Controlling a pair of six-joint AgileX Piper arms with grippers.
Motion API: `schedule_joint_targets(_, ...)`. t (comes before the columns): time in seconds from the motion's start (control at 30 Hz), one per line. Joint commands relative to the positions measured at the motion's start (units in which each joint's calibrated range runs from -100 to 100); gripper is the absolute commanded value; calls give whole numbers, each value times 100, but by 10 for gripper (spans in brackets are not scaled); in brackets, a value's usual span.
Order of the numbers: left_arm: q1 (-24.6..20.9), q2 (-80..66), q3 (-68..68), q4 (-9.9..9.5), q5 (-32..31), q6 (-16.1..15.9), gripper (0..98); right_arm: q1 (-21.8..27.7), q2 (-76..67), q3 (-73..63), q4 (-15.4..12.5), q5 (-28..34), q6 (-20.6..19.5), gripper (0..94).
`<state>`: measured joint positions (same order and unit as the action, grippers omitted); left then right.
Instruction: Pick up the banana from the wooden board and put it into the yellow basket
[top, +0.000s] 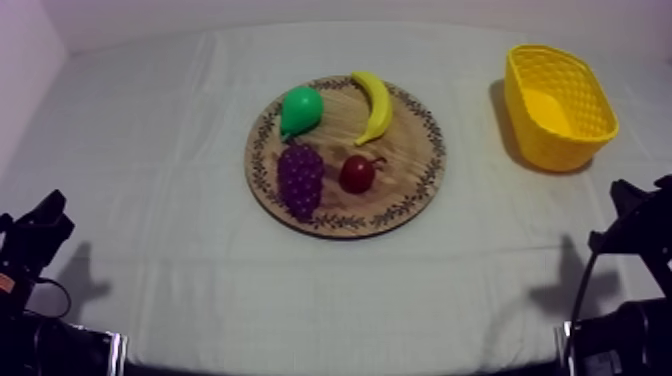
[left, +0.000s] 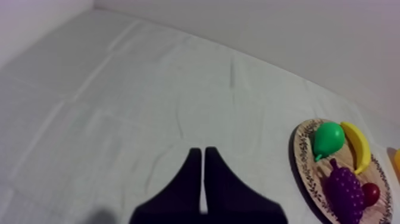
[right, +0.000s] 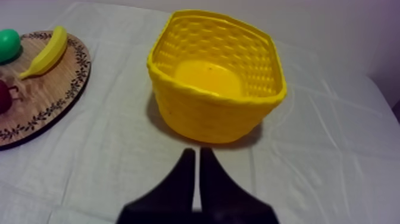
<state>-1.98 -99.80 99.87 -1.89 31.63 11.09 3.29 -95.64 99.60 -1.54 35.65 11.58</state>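
A yellow banana (top: 375, 104) lies on the far right part of the round wooden board (top: 410, 185) at the table's middle; the banana (left: 358, 145) and board (left: 302, 159) also show off to the side of my left gripper (left: 199, 152), whose fingers lie together as a narrow wedge, shut on nothing. The empty yellow basket (top: 557, 104) stands at the back right. My right gripper (right: 195, 154) is shut too, just in front of the basket (right: 214, 113), with the banana (right: 45, 53) on the board (right: 53, 98) off to the left. Both arms are held above the table, left gripper (top: 48, 218), right gripper (top: 632, 205).
On the board with the banana lie a green pear (top: 300, 110), a purple bunch of grapes (top: 300, 178) and a small red fruit (top: 357, 174). Bare cloth surrounds the board, with a wide strip between it and the basket.
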Motion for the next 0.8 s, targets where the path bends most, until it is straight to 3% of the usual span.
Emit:
schedule_joint_targets(0.0,-1,-3,2,1,6,2,1,1,-3,6,0,-1,2,4)
schedule_joint_targets(0.67,-1,-3,2,1,6,1,1,88,-5,6,0,-1,-5,4)
schedule_joint_targets(0.77,-1,-3,2,1,6,-2,1,136,-9,6,0,45,-145,4)
